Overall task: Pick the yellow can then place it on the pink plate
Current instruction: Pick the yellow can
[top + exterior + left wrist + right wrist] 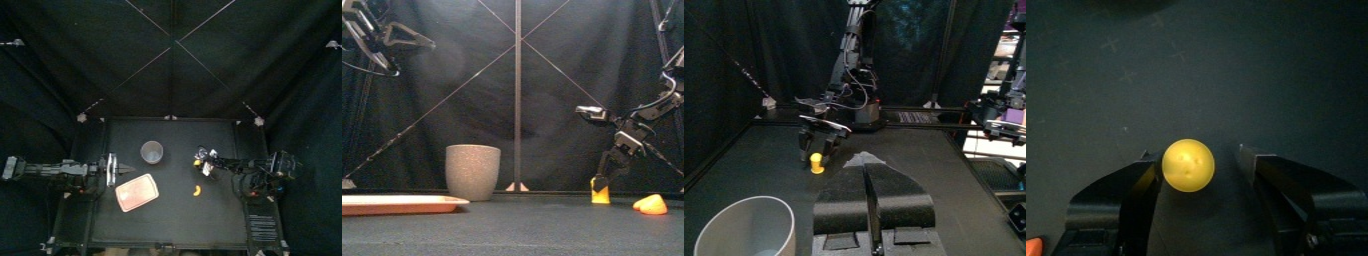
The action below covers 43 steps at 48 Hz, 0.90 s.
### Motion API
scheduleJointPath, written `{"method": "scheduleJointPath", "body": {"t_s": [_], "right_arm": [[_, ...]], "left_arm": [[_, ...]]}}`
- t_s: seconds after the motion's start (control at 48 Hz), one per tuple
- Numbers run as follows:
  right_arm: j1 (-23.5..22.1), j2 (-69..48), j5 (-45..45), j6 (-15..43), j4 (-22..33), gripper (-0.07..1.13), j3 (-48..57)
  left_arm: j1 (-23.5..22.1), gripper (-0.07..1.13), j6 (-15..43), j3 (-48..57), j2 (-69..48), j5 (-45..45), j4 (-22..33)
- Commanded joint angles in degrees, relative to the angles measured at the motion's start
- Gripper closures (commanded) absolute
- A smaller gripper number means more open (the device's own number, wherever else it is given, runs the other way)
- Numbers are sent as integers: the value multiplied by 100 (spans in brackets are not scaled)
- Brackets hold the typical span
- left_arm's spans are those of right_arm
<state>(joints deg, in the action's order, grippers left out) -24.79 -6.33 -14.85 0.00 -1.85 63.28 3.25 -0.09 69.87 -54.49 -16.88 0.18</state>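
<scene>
Centre right gripper (604, 180), open on both sides of yellow can (1189, 165); lower slightly, close gently, lift toward pink plate (135, 192).

The black table (174, 225) carries four things. A flat pink plate (135, 192) lies left of the middle, toward the front. A tall grey speckled cup (152, 152) stands upright behind it, apart from it. Right of the middle a small yellow can (600, 196) stands upright. An orange toy (651, 204) lies near the can, closer to the front and not touching it.
</scene>
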Motion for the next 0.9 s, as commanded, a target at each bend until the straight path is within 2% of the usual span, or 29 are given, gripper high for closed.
{"method": "scheduleJointPath", "body": {"t_s": [0.021, 0.479, 0.896], "right_arm": [[-26, -79, 18, 18, 9, 12, -88], [9, -18, 105, 26, -35, 14, -105], [62, 35, 105, 26, -18, 39, -158]], "left_arm": [[26, 105, 9, -62, 18, -53, 0], [132, 105, 9, -26, 26, -53, 0], [132, 105, 9, -26, 26, -53, 0]]}}
